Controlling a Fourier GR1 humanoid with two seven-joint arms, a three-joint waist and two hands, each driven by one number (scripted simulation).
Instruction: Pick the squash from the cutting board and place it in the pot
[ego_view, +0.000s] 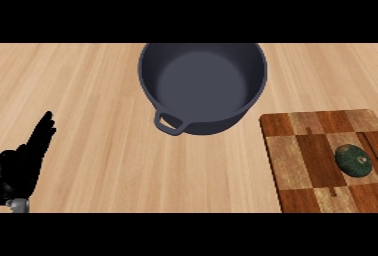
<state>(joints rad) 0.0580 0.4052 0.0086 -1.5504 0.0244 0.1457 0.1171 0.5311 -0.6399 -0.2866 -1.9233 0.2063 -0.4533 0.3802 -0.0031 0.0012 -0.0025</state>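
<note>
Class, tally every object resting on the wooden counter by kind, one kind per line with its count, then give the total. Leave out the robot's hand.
Dark grey round metal pot: 1
Checkered brown wooden cutting board: 1
Dark green round squash: 1
Total: 3

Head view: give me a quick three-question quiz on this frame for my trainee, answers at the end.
1. True or false: the squash already lies inside the pot.
2. Which hand shows in the picture? A) left B) right C) both
3. Fill in: the squash rests on the ____.

Key:
1. False; it lies on the cutting board, and the pot holds nothing.
2. A; the left hand rests open at the picture's left edge, fingers up.
3. Cutting board, to the right of the pot and nearer the robot.
</note>
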